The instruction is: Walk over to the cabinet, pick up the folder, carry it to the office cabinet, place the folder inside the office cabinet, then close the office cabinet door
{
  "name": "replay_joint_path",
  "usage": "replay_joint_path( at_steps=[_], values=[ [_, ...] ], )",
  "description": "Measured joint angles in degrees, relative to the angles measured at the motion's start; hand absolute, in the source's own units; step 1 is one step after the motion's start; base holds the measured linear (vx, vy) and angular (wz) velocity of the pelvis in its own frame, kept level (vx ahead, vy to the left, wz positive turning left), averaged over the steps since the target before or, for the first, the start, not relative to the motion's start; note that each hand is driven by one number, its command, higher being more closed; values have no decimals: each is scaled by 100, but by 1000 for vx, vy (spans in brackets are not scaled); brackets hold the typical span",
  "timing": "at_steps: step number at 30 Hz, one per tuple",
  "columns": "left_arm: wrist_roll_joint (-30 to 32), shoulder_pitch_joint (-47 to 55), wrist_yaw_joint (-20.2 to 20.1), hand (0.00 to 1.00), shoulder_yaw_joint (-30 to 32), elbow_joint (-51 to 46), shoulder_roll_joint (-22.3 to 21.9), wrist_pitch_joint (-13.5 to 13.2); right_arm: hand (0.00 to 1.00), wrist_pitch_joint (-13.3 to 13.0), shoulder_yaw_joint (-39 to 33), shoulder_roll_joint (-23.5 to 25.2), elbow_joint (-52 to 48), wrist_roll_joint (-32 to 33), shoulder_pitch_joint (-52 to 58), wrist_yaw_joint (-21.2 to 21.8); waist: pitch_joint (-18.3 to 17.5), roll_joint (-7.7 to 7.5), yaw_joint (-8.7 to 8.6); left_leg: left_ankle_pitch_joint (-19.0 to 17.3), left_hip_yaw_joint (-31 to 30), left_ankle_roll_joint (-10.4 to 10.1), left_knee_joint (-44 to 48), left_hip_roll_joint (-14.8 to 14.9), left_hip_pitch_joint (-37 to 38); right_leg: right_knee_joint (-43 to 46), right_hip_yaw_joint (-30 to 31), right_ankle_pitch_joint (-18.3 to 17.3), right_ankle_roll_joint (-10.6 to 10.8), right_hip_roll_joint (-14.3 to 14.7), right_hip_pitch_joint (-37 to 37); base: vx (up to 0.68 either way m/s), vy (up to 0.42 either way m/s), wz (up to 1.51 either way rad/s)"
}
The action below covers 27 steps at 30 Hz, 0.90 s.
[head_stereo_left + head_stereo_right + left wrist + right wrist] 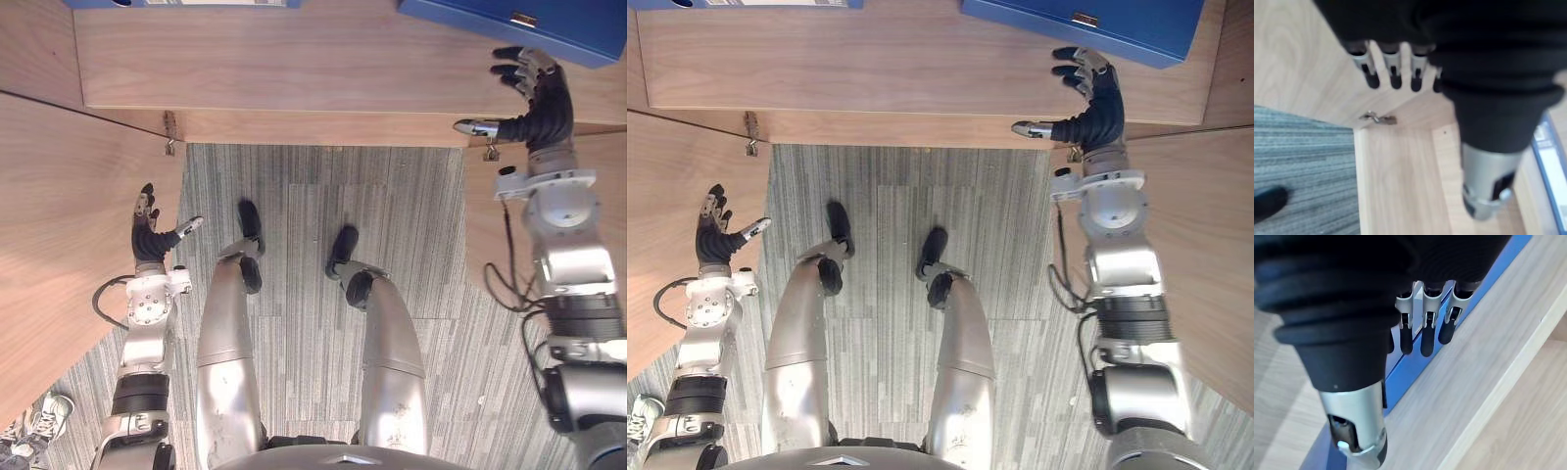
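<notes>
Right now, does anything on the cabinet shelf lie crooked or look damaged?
The blue folder lies at a slant to the front edge of the shelf, not square with it, just past the open fingers of the right hand. I see no damage and no spill.

The folder (519, 24) lies on the cabinet shelf (294, 69) at its right end, a second folder (176, 3) at the left (both toward the back); the right hand (1095, 103) hangs just before the first.
</notes>
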Motion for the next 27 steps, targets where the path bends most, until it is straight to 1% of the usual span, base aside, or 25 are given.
replay_joint_path(
  at_steps=[2, 3, 4, 5, 6, 8, 11, 16, 23, 27],
  values=[
    [1, -54, 57, 0, 7, 2, -85, 0, 100, 1, -163, 383, 2, -245, -5, -345, 4, -6, -13, -30, -3, 13, -2, -1, 4, 7, -2, -10, -5, 0, 3, 0, 0, 0],
    [1, -155, 110, 0, 11, 37, -152, 0, 100, 2, -250, 630, 8, -328, -44, -585, 11, -20, -15, -29, 0, 13, -8, -1, 1, 10, 4, -15, -14, 0, -8, 0, 0, 0],
    [1, -201, 115, 0, 11, 63, -174, 0, 100, 2, -283, 736, 11, -354, -79, -675, 13, -22, -20, -29, 2, 13, -12, -2, 1, 11, 6, -16, -15, -1, -11, 0, 0, 0],
    [2, -283, 145, 0, 4, 75, -226, 3, 100, 2, -357, 968, 20, -442, -199, -856, 14, -24, -38, -29, 12, 13, -20, -3, 1, 11, 14, -16, -17, -2, -21, 0, 0, 0],
    [2, -326, 174, 0, -4, 79, -257, 3, 100, 2, -375, 1062, 25, -473, -260, -932, 15, -24, -40, -28, 24, 13, -26, -4, 1, 13, 23, -16, -17, -5, -31, 0, 0, 0],
    [5, -476, 296, 0, -16, 89, -339, 3, 100, 3, -376, 1356, 47, -533, -530, -1273, 41, -47, -40, -24, 105, 14, -50, -8, 0, 43, 104, -10, -14, -18, -110, -12, -19, -4],
    [7, -643, 363, 0, -15, 232, -398, 3, 100, 11, -385, 1590, 286, -531, -798, -1567, 97, -54, -31, -23, 103, 13, -46, -8, -4, 70, 108, -11, -3, -18, -123, -6, -16, 0],
    [8, -700, 473, 0, -30, 333, -442, 3, 100, 16, -494, 1598, 419, -532, -1140, -1792, 152, -47, -17, -28, 101, 10, 21, -8, -130, 181, 115, -43, -39, -46, -263, -1, -6, 1],
    [8, -792, 476, 0, -42, 546, -448, 3, 100, 27, -595, 1547, 963, -515, -1667, -1789, 160, -42, -6, -62, 81, -2, 139, 4, -308, 322, 117, -107, -46, -71, -442, 0, 0, 0],
    [6, -834, 476, 0, -40, 579, -427, 2, 100, 30, -500, 1294, 1351, -461, -1939, -1752, 161, -40, 28, -83, 75, 22, 222, 6, -468, 407, 117, -134, -31, -95, -590, 0, 0, 0]
  ],
)
